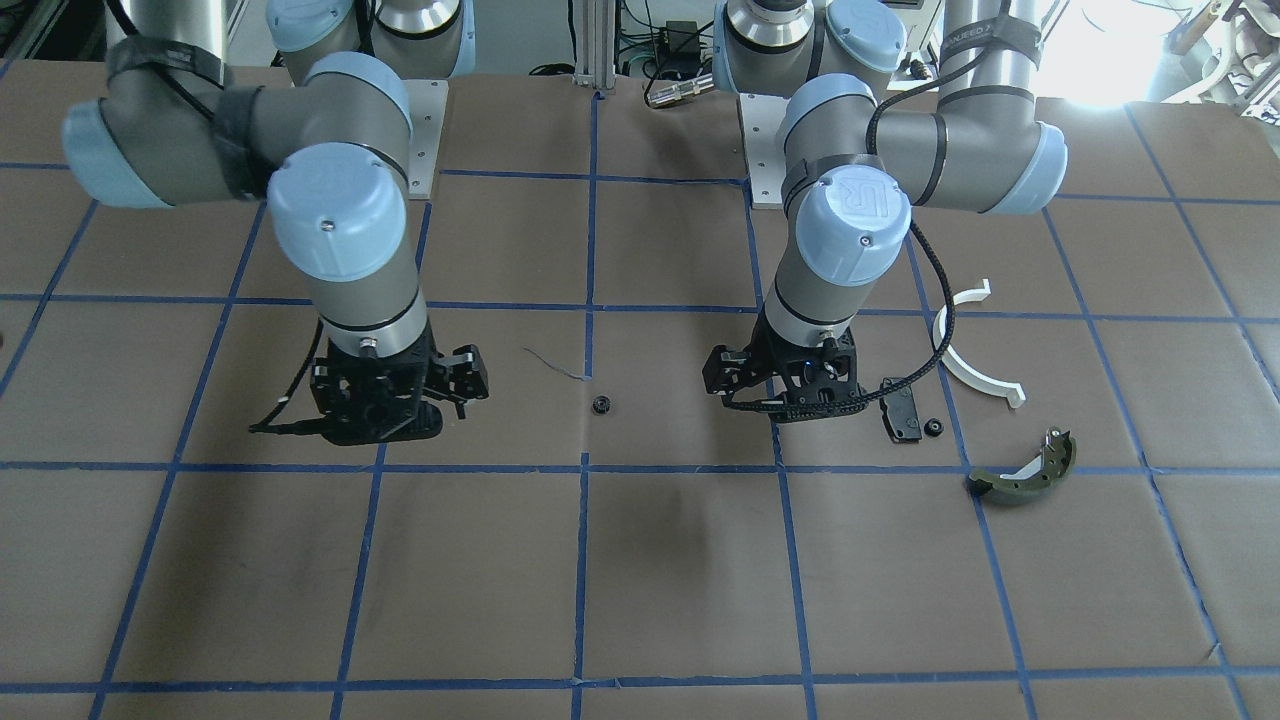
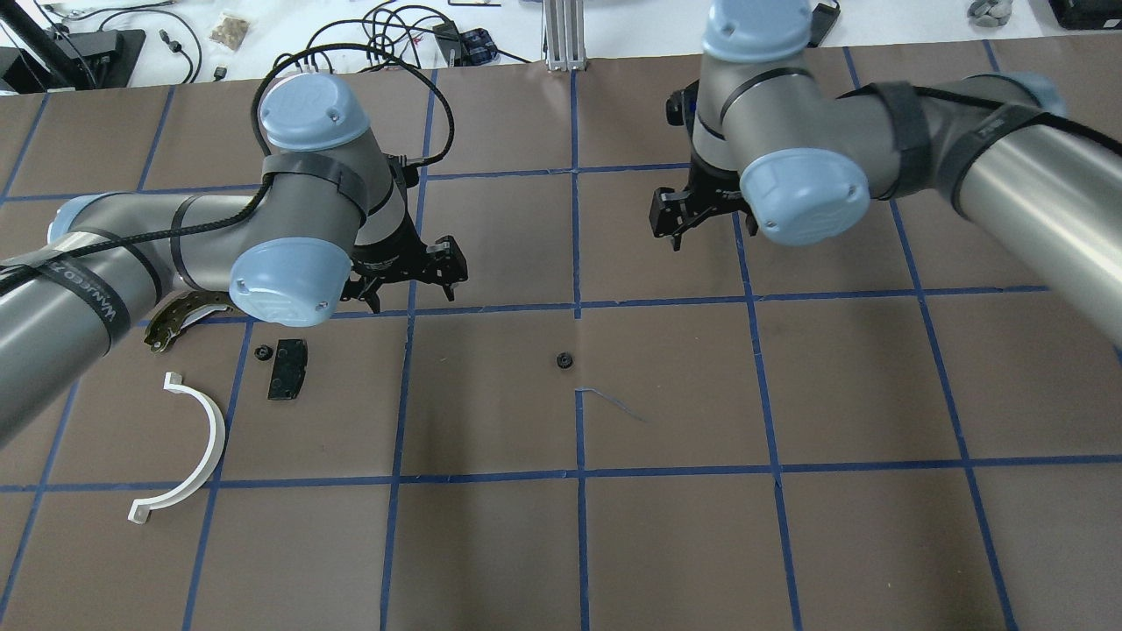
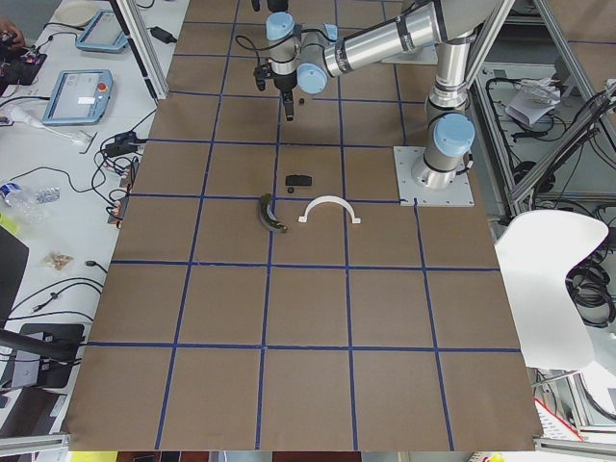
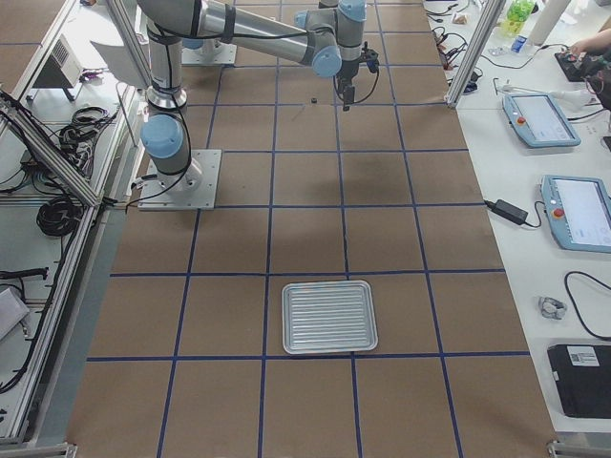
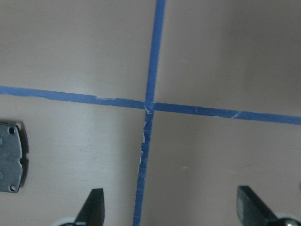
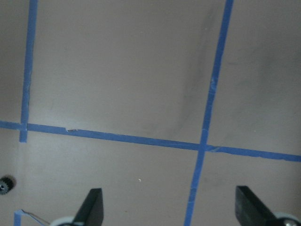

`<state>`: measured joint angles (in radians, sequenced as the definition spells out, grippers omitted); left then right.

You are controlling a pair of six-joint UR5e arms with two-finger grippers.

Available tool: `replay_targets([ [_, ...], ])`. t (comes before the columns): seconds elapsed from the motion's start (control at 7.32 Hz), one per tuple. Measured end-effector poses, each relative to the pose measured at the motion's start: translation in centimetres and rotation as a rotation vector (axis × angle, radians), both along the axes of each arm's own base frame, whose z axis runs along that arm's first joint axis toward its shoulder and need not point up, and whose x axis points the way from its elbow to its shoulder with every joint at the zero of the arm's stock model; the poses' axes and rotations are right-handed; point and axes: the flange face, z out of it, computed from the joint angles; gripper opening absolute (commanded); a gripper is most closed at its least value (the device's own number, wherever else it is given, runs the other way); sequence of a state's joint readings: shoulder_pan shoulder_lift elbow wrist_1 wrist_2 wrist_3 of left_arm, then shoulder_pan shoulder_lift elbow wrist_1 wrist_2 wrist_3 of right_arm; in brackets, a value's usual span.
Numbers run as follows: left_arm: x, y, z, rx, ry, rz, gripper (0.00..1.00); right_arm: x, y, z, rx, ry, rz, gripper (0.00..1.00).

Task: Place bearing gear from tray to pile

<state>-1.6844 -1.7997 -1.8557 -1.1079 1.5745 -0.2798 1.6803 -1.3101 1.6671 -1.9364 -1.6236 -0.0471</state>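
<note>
Both arms hang over the worktop with nothing in hand. The left gripper has its jaws spread wide and only brown paper and a crossing of blue tape between the fingertips. The black pad peeks in at the left edge of its wrist view, clear of the jaws and untouched.

The right gripper tells the same story: jaws wide apart, empty, hovering above bare paper and tape lines.

And there's the bearing gear, small, black and toothed. It lies alone near the middle of the worktop between the two arms, just beside a vertical tape line, with a thin stray thread close by. The right wrist camera catches it at its far left edge, well outside the jaws.

Over on the robot's left sits the pile. It has the white plastic half-ring, the olive-green brake shoe partly tucked under the left arm, and the pad between them and the left gripper. A second small black gear lies just beside the pad.

The ribbed metal tray lies far down the worktop, well apart from both arms, and nothing can be made out on it.
</note>
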Motion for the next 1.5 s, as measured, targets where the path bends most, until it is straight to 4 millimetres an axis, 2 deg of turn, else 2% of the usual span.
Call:
replay_targets([
  [0.14,-2.8,0.6,-0.5,-0.016,-0.001,0.012,0.99,-2.6,0.1,1.8,0.013,0.004,0.012,1.0],
  [0.27,-6.2,1.2,-1.4,-0.051,0.004,0.014,0.99,-4.3,0.5,3.4,0.023,0.008,0.01,1.0],
  [0.41,-9.4,1.8,-2.9,-0.073,0.012,0.014,0.98,-5.2,1.1,5.2,0.013,0.011,0.002,1.0],
  [0.55,-11.7,2.4,-4.8,-0.073,0.012,-0.002,0.98,-5.7,1.8,7.0,0.007,0.014,-0.003,1.0],
  [0.82,-14.2,3.4,-8.2,-0.05,-0.001,-0.031,0.98,-6.2,2.9,10.1,-0.001,0.027,-0.01,1.0],
  [0.96,-15.0,3.7,-9.3,-0.046,-0.001,-0.046,0.94,-6.6,3.2,11.8,-0.003,0.044,-0.014,1.0],
  [1.09,-15.4,3.7,-10.0,-0.047,0.003,-0.058,0.78,-6.9,3.7,13.9,0.001,0.052,-0.021,1.0],
  [1.23,-15.6,3.7,-10.5,-0.047,0.005,-0.073,0.78,-7.1,4.0,15.4,0.008,0.054,-0.033,1.0],
  [1.5,-15.7,3.6,-11.1,-0.05,0.003,-0.099,0.79,-7.1,4.1,16.0,0.013,0.025,-0.111,1.0],
])
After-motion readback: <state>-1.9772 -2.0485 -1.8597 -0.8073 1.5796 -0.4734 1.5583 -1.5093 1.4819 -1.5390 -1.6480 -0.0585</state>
